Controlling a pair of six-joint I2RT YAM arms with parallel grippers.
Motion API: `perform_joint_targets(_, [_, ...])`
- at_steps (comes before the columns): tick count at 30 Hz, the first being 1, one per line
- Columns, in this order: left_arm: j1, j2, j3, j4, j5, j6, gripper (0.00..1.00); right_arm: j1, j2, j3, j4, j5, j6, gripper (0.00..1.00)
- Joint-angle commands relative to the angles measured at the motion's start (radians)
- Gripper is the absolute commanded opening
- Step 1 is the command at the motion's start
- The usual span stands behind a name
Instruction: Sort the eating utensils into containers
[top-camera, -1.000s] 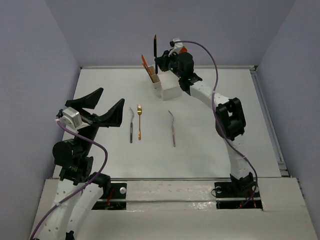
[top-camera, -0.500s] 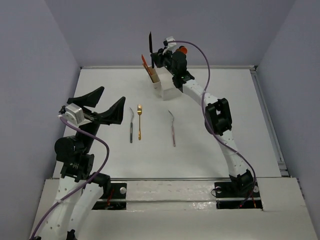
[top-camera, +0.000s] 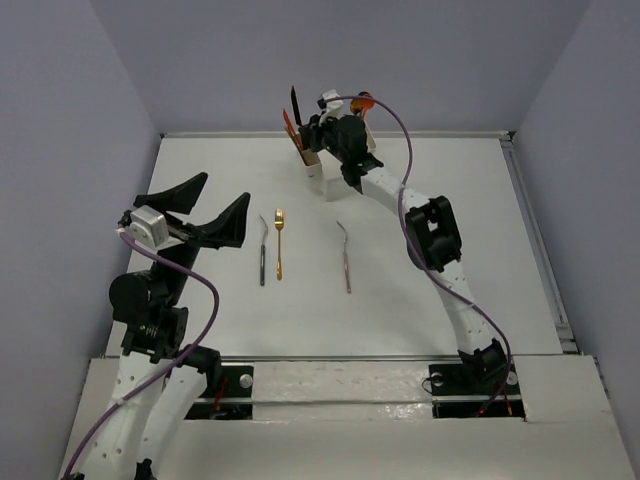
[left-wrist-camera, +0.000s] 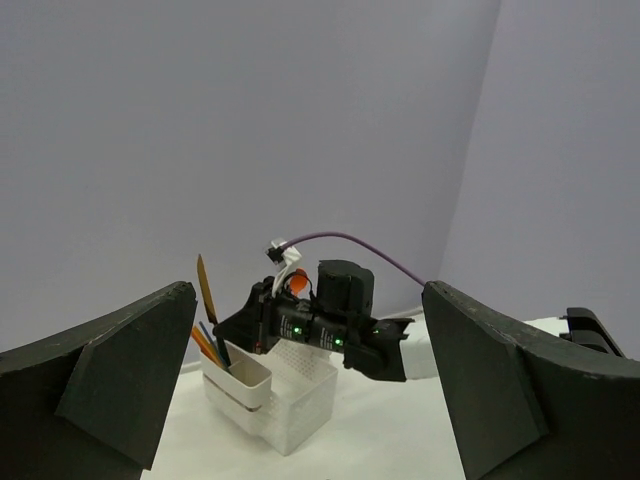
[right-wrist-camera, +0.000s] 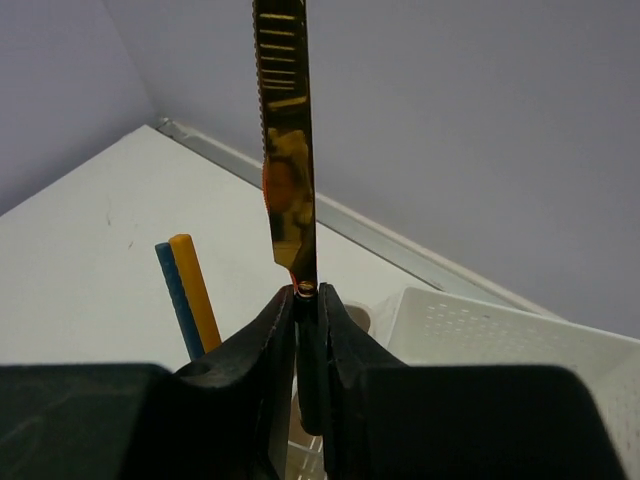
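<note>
Top external view: the right end effector (top-camera: 305, 130) is at 12 o'clock, near the far edge of the table (top-camera: 480, 250). It is clenched on a knife (top-camera: 294, 103) that stands upright over the box (top-camera: 322, 172), and the back wall rises close behind it. In the right wrist view the fingers (right-wrist-camera: 268, 345) pinch the base of the gold serrated blade. At 8 o'clock below them, an orange handle (right-wrist-camera: 195, 290) and a blue handle (right-wrist-camera: 172, 290) stand in a narrow compartment.

The left end effector (top-camera: 220, 195) is released, its jaws spread wide above the table at 9 o'clock, near the left edge. Just to its 3 o'clock side, a fork (top-camera: 279, 245) and a black-handled piece (top-camera: 262, 258) lie side by side. A purple-handled piece (top-camera: 346, 262) lies apart at the centre. Bare table runs from it to the railed 3 o'clock edge.
</note>
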Motion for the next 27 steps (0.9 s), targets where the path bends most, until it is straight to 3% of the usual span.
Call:
perform_joint_targets(1, [0.006,0.0,0.031,0.054,0.017,0.007,0.99,0.007,-0.047,-0.016,0.063,-0.008,-0.032,0.29])
perform_joint_targets(5, [0.006,0.001,0.032,0.054,0.018,0.007,0.99,0.007,-0.081,-0.03,0.064,-0.01,-0.022,0.43])
perform_joint_targets(13, [0.006,0.007,0.031,0.054,0.017,0.006,0.99,0.007,-0.189,-0.067,0.057,0.013,0.03,0.43])
perform_joint_targets(20, [0.015,0.007,0.028,0.054,0.02,0.003,0.99,0.016,-0.505,-0.436,0.056,0.091,0.08,0.4])
perform_joint_targets(24, [0.015,-0.002,0.025,0.054,0.027,0.001,0.99,0.036,-0.685,-0.695,-0.139,0.156,0.129,0.34])
perform_joint_targets(27, [0.015,-0.012,0.025,0.054,0.03,-0.001,0.99,0.062,-0.823,-0.876,-0.283,0.217,0.174,0.37])
